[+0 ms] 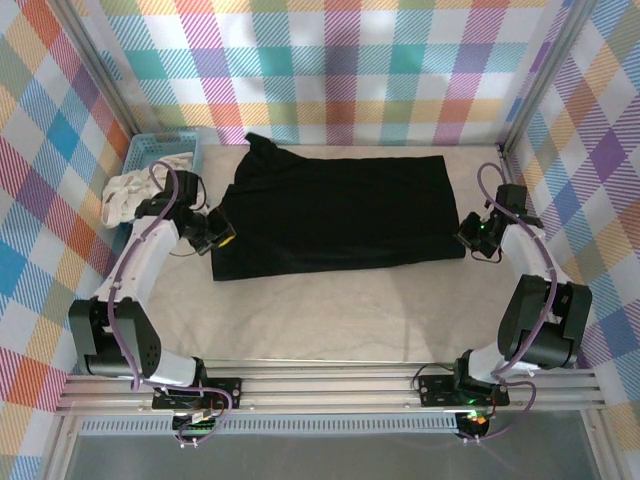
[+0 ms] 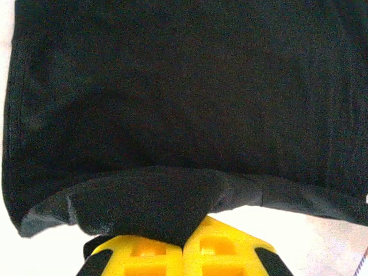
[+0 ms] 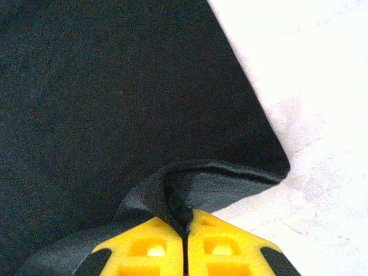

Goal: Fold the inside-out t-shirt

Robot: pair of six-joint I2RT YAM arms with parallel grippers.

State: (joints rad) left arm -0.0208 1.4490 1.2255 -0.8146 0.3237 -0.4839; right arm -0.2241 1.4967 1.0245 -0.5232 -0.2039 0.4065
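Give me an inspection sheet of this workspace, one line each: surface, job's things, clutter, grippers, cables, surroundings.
Surface: pale table, bare in front.
Job's things: black t-shirt spread flat, bunched at its far left corner.
Clutter: blue basket at far left, white cloth draped over it.
Grippers: left gripper shut on the t-shirt's left edge; right gripper shut on its right corner.
Cables: purple cables looped along both arms.
Surroundings: checked walls on three sides.

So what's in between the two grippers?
The black t-shirt, spread on the table. In the top view it stretches from the left gripper to the right gripper, each pinching an edge.
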